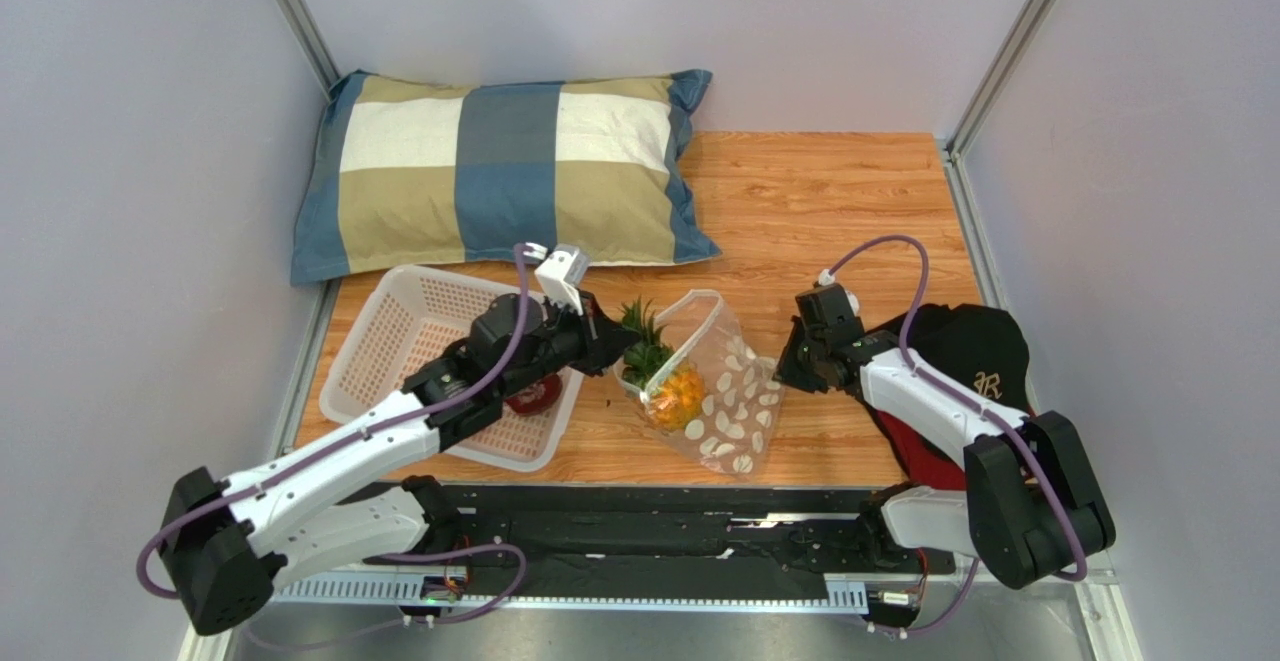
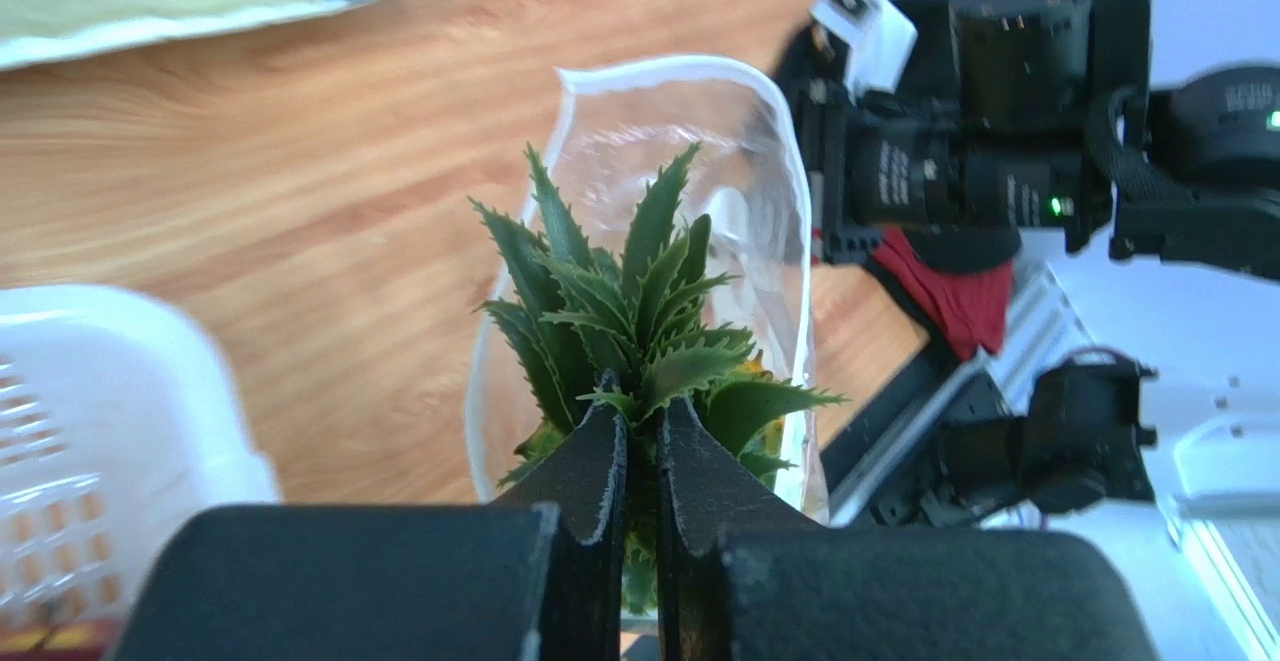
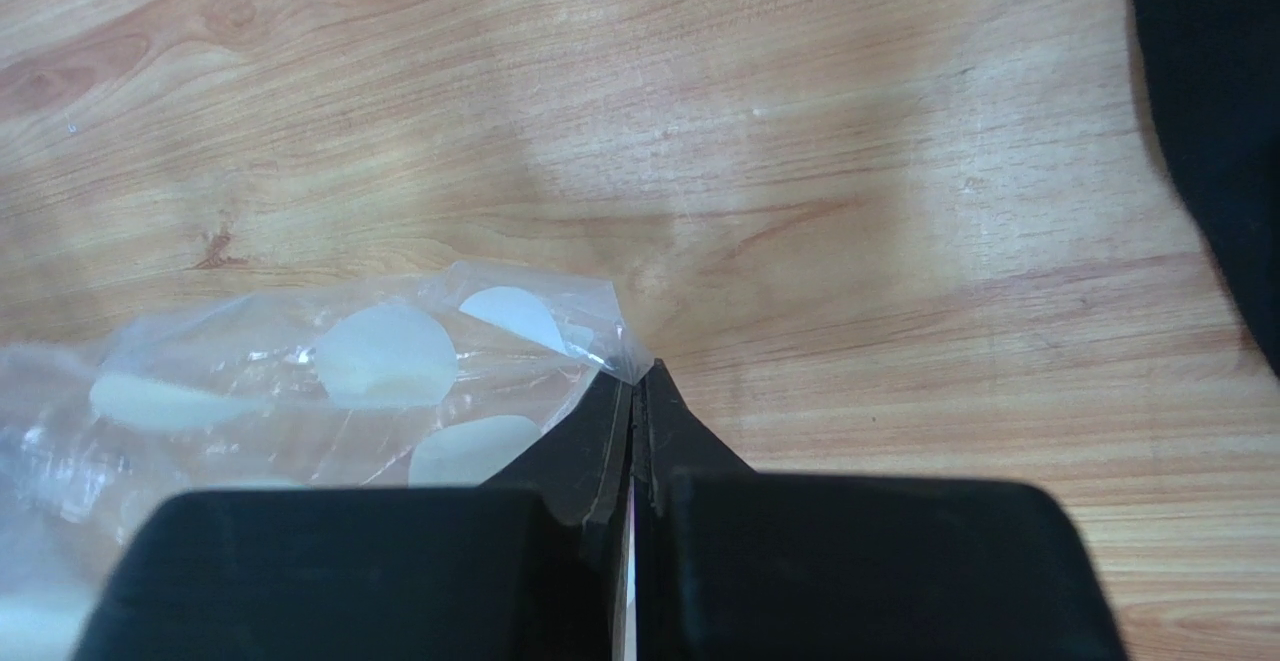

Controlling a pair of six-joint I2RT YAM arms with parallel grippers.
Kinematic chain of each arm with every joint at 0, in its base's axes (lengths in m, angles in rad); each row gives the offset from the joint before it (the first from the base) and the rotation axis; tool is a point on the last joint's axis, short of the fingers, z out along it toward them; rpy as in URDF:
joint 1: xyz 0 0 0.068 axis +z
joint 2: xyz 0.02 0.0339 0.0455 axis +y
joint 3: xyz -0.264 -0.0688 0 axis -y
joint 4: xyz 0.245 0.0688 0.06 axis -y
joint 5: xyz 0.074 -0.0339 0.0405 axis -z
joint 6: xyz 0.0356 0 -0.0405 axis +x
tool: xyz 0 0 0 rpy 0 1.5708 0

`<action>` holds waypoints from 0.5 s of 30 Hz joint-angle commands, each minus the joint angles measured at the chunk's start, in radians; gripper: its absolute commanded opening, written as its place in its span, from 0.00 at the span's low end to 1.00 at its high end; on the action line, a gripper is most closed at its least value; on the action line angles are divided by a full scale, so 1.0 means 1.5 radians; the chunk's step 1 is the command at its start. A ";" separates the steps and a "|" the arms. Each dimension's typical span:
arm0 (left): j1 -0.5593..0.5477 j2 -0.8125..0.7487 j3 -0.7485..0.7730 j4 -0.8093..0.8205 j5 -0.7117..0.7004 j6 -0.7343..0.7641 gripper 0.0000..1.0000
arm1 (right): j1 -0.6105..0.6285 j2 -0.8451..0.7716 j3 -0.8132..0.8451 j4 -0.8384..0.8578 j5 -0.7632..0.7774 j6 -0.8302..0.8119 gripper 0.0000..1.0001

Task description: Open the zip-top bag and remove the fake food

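The clear zip-top bag with white oval spots lies on the wooden table, its mouth open toward the left arm. My left gripper is shut on the green leafy sprig of the fake food at the bag's mouth. A yellow-orange fruit sits inside the bag just behind the sprig. My right gripper is shut on the bag's right corner, pinning a thin fold of plastic between its pads. In the top view it stands at the bag's right edge.
A white perforated basket stands left of the bag, with a dark red piece in it, partly under the left arm. A checked pillow lies at the back. A black and red cap lies at the right.
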 commanded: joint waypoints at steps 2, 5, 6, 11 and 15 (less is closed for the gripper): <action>-0.003 -0.114 0.035 -0.118 -0.171 0.008 0.00 | -0.007 0.018 0.017 0.033 0.033 -0.031 0.00; -0.002 -0.168 0.055 -0.176 -0.252 0.037 0.00 | -0.008 0.036 0.024 0.036 0.034 -0.037 0.00; -0.002 -0.181 0.066 -0.203 -0.288 0.045 0.00 | -0.008 0.039 0.026 0.037 0.033 -0.038 0.00; -0.002 -0.244 0.093 -0.273 -0.410 0.093 0.00 | -0.009 0.048 0.029 0.041 0.038 -0.038 0.00; -0.002 -0.266 0.098 -0.325 -0.483 0.106 0.00 | -0.009 0.040 0.033 0.034 0.040 -0.045 0.00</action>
